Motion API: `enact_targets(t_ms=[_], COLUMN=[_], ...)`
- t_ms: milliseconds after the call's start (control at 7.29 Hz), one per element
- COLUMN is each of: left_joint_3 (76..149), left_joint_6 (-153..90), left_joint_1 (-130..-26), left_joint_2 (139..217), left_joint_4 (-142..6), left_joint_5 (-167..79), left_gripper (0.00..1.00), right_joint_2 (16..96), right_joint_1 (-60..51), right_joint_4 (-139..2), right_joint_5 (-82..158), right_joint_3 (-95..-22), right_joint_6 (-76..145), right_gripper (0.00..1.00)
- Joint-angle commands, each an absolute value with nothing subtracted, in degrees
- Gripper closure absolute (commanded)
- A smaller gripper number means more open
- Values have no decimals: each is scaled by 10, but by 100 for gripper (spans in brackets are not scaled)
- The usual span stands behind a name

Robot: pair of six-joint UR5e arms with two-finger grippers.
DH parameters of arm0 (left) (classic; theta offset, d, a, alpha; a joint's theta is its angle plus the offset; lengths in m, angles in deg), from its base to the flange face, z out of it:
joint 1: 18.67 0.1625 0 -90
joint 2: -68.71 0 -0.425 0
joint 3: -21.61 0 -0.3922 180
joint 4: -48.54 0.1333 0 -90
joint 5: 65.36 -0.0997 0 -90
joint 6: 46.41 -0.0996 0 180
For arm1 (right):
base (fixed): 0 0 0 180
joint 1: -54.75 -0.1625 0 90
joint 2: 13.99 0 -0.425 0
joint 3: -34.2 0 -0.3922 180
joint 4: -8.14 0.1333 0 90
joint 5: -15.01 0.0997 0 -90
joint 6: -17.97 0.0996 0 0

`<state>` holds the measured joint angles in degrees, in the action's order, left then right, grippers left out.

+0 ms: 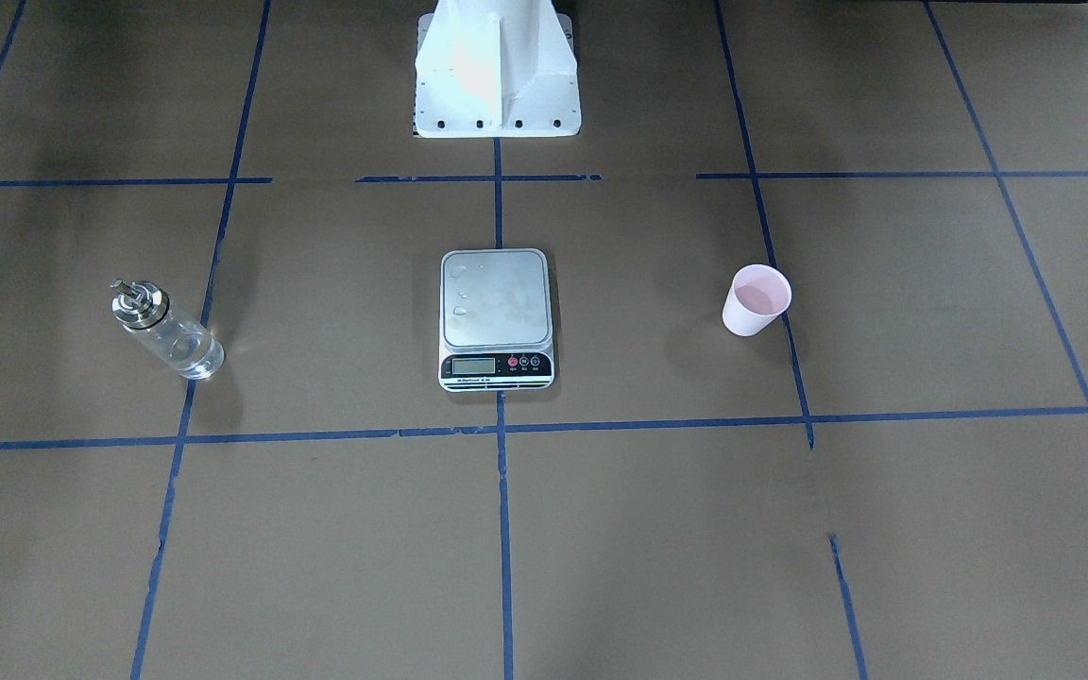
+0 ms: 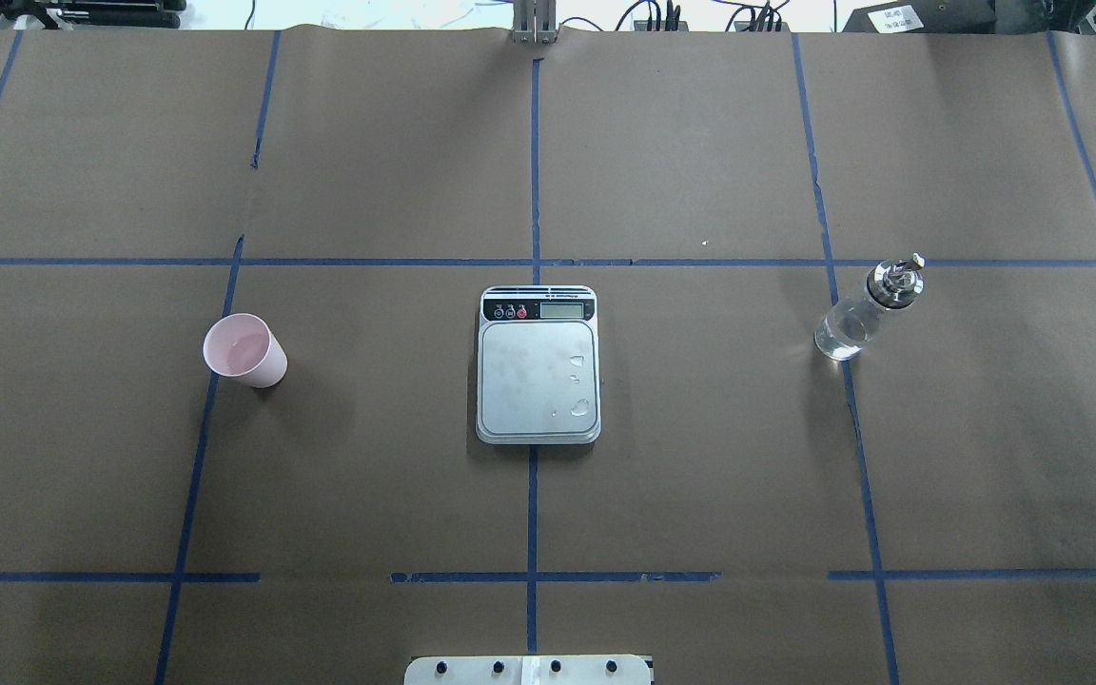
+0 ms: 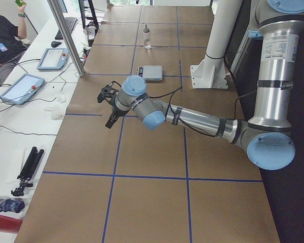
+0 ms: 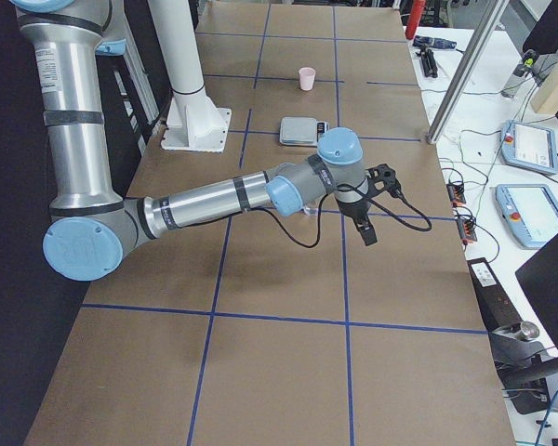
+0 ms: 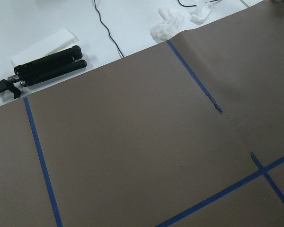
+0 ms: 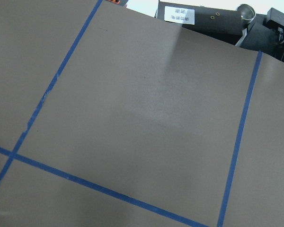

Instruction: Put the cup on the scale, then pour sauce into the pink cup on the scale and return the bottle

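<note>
One scale (image 2: 538, 366): square silver-grey metal platform, droplets (image 2: 577, 385) on it, strip lettering too small to read; mid-tabletop (image 2: 700, 457). One cup (image 2: 245, 350): pale pink, tapered, upright, well apart toward the robot's left. One bottle (image 2: 860, 319): clear glass, silver cap, upright, well apart toward the right. Left gripper (image 3: 111, 121), right gripper (image 4: 365, 230): jaws' opening cannot be told.

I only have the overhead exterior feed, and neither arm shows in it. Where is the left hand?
Observer: The exterior left view shows the left hand raised over bare paper, nearer that camera than the scale.
Operator: And the right one?
Observer: The exterior right view shows the right hand raised as well, nearer that camera than the scale.
Operator: Does the left wrist camera see the cup?
Observer: No. It shows paper, blue tape and a black tripod lying past the paper's edge.
</note>
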<state>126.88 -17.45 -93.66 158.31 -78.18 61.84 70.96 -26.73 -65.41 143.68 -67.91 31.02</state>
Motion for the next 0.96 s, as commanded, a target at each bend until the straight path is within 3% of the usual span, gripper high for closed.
enact_targets(t_ms=[0,137,274,548,823], left_joint_3=[1343,1349,1349,1346,1333], left_joint_6=[61,130,202,303,313], left_joint_1=[-790,-730,-675,-577,-558], left_joint_2=[1565,1565,1564,1569,1571], left_joint_4=[-779,-779,-777,-774,-771], left_joint_5=[527,475,428,365,360], left_gripper=[18,26,47,51,50], right_joint_2=[693,686,688,692,692], right_joint_1=[-263,-262,-261,-261,-261], right_joint_4=[-700,-710,-706,-702,-702], right_joint_5=[1444,1441,1441,1441,1441], right_joint_3=[-684,-683,-680,-678,-680], right_joint_6=[345,345,345,344,344], right_gripper=[0,0,0,0,0])
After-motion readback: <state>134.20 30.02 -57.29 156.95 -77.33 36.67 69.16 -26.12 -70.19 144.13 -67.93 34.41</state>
